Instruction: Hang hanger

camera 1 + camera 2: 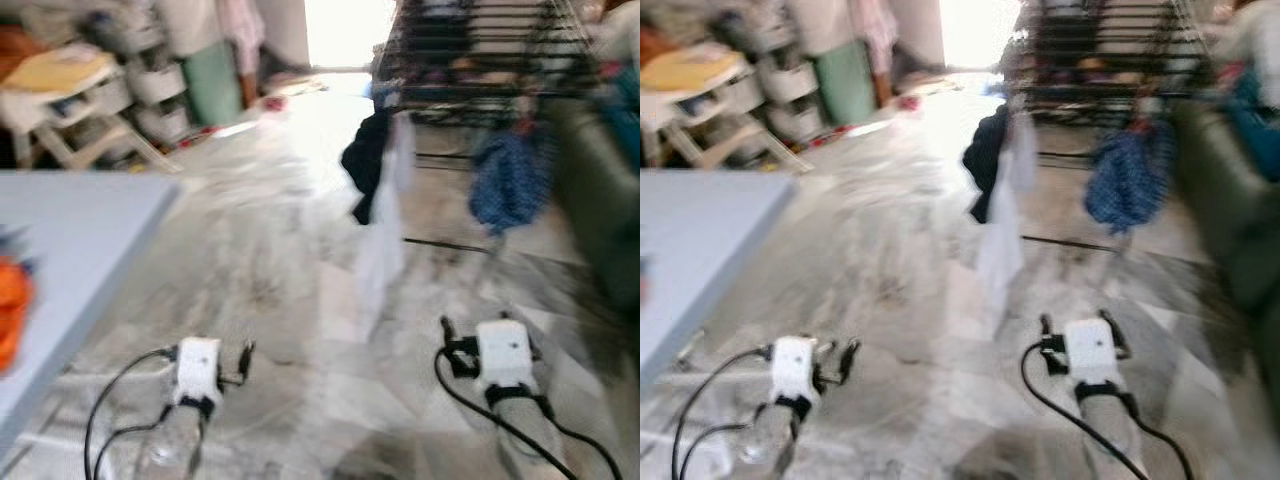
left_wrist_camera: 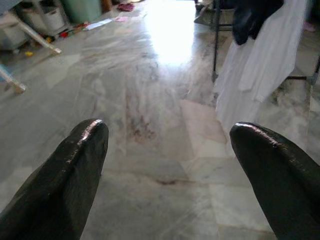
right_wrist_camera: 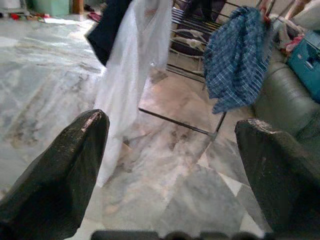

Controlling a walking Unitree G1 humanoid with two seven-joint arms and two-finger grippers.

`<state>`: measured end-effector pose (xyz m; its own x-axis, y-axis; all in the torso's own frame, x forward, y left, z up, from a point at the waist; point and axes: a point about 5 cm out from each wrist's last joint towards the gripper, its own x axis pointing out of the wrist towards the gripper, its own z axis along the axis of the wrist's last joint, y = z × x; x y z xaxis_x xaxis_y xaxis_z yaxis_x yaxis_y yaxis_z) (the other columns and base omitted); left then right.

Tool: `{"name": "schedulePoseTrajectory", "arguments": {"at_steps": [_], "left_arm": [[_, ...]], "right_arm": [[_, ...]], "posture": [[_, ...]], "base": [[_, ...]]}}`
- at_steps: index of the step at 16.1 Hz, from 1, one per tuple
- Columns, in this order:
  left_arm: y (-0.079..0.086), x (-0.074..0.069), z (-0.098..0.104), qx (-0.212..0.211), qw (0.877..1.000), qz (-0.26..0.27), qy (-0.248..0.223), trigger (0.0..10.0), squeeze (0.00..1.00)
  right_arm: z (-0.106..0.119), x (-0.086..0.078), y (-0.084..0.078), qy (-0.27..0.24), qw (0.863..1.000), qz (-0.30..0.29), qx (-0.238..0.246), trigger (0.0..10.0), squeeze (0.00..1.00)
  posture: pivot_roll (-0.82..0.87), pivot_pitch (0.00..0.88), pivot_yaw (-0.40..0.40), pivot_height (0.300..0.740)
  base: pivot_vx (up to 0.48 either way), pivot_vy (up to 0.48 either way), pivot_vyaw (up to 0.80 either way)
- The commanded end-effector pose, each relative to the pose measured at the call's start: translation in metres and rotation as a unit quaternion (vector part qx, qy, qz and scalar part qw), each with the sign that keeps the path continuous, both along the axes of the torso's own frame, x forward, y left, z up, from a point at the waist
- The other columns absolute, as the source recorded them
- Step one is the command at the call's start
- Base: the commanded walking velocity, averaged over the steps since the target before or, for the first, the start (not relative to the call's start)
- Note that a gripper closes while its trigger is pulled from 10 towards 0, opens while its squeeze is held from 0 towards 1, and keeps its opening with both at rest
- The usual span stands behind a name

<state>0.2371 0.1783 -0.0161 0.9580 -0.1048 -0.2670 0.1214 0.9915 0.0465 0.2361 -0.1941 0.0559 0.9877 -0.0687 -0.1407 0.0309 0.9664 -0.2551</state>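
Observation:
A black wire drying rack (image 1: pixel 480 50) stands ahead on the right, blurred in the eye views. From its near end hang a white garment (image 1: pixel 385 240) and a dark garment (image 1: pixel 368 160); a blue checked cloth (image 3: pixel 235 55) hangs further right. I cannot make out a separate hanger. My left gripper (image 2: pixel 167 130) is open over the marble floor, nothing between its fingers. My right gripper (image 3: pixel 172 120) is open too, holds nothing, and points at the white garment (image 3: pixel 132 65) and the rack's lower bars. Both arms are held low in front of me.
A grey-blue table (image 1: pixel 70 230) with something orange (image 1: pixel 10 310) on it is close on my left. A dark green sofa (image 1: pixel 600 200) lies past the rack on the right. Cluttered white shelves (image 1: pixel 90 90) and a green bin (image 1: pixel 212 80) line the far left.

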Motion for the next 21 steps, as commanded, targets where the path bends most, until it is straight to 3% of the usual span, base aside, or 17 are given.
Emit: {"name": "schedulePoseTrajectory", "arguments": {"at_steps": [1,10,16,21], "left_arm": [[0.007,0.004,0.006,0.012,1.000,0.009,-0.013,10.0,0.00],[0.002,0.004,0.015,-0.003,0.999,0.004,-0.037,10.0,0.00],[0.000,0.000,0.008,0.002,1.000,0.018,-0.016,10.0,0.00],[0.004,-0.001,0.004,0.012,0.998,0.061,-0.003,10.0,0.00]], "right_arm": [[0.004,0.004,0.010,-0.012,1.000,0.016,0.007,10.0,0.08],[0.002,0.006,0.013,-0.007,1.000,0.028,0.007,10.0,0.07],[0.003,0.010,0.016,-0.004,0.999,0.037,0.007,10.0,0.05],[0.009,0.025,0.026,-0.011,0.997,0.072,0.011,10.0,0.00]], "posture": [[-0.15,0.000,0.084,0.740],[-0.15,0.000,0.075,0.740],[-0.14,0.000,0.056,0.740],[-0.09,0.000,0.004,0.740]], "base": [[0.000,0.000,0.76],[0.000,0.000,0.49],[0.000,0.000,0.00],[0.000,0.000,0.00]]}}
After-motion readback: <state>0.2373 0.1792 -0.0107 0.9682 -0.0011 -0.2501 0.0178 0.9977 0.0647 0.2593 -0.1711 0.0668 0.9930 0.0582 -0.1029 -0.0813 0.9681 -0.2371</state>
